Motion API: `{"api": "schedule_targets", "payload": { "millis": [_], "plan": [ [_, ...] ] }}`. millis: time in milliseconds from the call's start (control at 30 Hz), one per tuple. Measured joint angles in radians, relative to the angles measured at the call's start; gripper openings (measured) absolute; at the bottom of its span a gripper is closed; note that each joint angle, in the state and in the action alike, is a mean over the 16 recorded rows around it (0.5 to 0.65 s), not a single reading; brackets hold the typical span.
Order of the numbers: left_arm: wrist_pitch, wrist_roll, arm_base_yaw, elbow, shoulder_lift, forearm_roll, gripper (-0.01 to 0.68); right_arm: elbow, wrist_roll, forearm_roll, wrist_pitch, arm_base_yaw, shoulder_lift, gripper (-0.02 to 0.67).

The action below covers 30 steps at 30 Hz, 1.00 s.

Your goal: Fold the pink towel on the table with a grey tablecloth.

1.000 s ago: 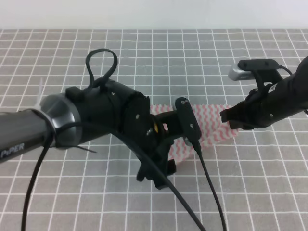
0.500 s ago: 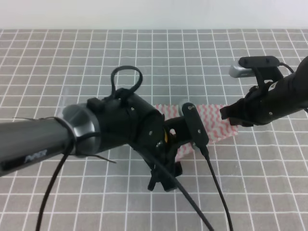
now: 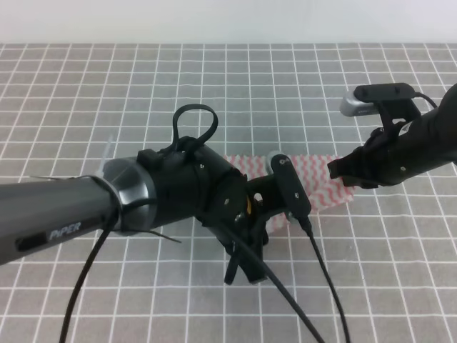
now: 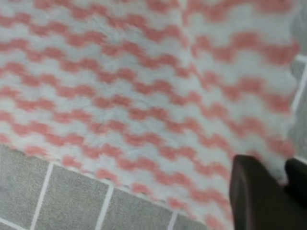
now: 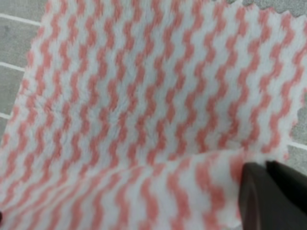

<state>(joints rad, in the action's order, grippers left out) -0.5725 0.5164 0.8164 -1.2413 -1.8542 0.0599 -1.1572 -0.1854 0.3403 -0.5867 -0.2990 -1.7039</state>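
The pink towel [image 3: 320, 181] lies mid-table on the grey tablecloth [image 3: 214, 86], and my left arm [image 3: 186, 196] covers much of it. In the left wrist view the pink towel [image 4: 144, 91] fills most of the frame. My left gripper [image 4: 283, 170] is at its lower right edge, its dark fingers [image 4: 254, 191] shut on that edge. In the right wrist view a fold of the pink towel [image 5: 144, 96] rises toward my right gripper [image 5: 266, 168], which is shut on the raised edge. From above, my right gripper [image 3: 341, 174] is at the towel's right end.
The gridded tablecloth spreads all around the towel, up to a pale wall [image 3: 228, 21] at the back. A black cable [image 3: 321, 286] trails from the left wrist toward the front edge.
My left arm has moved right and slightly toward the front, and less of the towel's near part shows beside it. The right gripper has stayed nearly still.
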Motion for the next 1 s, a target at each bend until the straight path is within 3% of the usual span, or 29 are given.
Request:
{"api": "schedule_targets", "payload": {
  "millis": [133,233,1000],
  "plan": [
    [0.025,-0.043,-0.005,0.0,-0.001,0.018,0.047,0.0,0.001,-0.007,-0.004,0.0,0.003,-0.016],
    [0.046,-0.076,-0.013,0.0,-0.004,0.032,0.016,0.001,0.001,-0.011,-0.007,0.0,0.004,-0.016],
    [0.228,-0.168,-0.086,0.0,-0.012,0.065,-0.002,0.0,0.001,-0.014,-0.004,0.0,-0.002,-0.016]
  ]
}}
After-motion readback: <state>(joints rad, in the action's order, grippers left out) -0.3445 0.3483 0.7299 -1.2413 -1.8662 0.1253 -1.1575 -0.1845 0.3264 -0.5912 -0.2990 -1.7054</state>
